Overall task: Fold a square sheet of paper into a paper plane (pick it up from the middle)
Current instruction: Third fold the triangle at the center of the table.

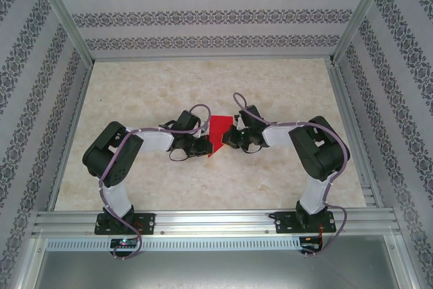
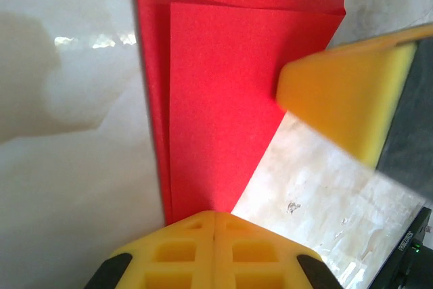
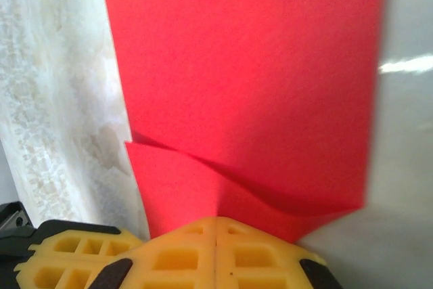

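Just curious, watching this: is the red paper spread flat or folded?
Folded: the red paper shows overlapping layers and a diagonal edge, not a plain square.

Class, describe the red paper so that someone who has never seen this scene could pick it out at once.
On the pale marbled table, look to the middle. There the left gripper and the right gripper pinch the red paper from either side. It is the one bright red thing there, thin and partly folded, against black arms and a pale tabletop.
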Robot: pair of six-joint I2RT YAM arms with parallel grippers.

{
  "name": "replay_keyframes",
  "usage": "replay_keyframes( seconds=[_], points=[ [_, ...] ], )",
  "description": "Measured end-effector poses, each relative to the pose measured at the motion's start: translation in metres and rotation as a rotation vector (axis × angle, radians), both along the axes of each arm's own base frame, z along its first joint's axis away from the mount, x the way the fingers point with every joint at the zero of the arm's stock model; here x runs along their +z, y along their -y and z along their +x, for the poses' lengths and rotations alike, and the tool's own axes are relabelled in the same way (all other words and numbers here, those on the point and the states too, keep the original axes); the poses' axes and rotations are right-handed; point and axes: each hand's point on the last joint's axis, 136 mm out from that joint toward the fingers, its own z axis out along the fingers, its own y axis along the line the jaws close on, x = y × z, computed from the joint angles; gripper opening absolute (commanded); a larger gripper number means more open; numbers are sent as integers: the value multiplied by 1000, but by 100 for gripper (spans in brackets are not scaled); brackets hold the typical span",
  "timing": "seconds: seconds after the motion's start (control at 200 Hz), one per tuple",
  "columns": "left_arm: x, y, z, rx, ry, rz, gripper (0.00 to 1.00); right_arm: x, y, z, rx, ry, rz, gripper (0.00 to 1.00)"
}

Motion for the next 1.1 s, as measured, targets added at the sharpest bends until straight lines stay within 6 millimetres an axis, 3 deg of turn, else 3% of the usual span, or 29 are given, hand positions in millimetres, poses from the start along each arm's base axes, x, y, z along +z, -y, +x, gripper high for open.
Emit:
replay_keyframes(
  seconds=[0.165, 0.365, 0.515, 0.594, 0.699, 0.829, 0.949, 1.099],
  points=[
    [0, 0, 0, -1, 5, -7, 0, 0, 12, 10, -10, -15, 21, 5],
    [0, 0, 0, 0, 1, -8, 0, 2, 44, 41, -93, 4, -41, 6],
    [2, -1, -1, -1, -19, -2, 2, 5, 56, 51, -126, 20, -89, 9],
    [4, -1, -1, -2, -35, 9, 7, 13, 58, 49, -132, 30, -91, 14],
    [8, -1, -1, -2, -52, 19, 14, 39, 59, 46, -142, 82, -72, 28],
    [28, 8, 14, 1, -5, -4, 20, 67, 58, 37, -156, 141, -43, 40],
    [44, 10, 31, 22, 64, -1, 18, 65, 55, 23, -160, 124, -35, 45],
    [41, 3, 43, 68, 111, 56, 13, 54, 46, 8, -142, 89, -40, 47]
  ],
)
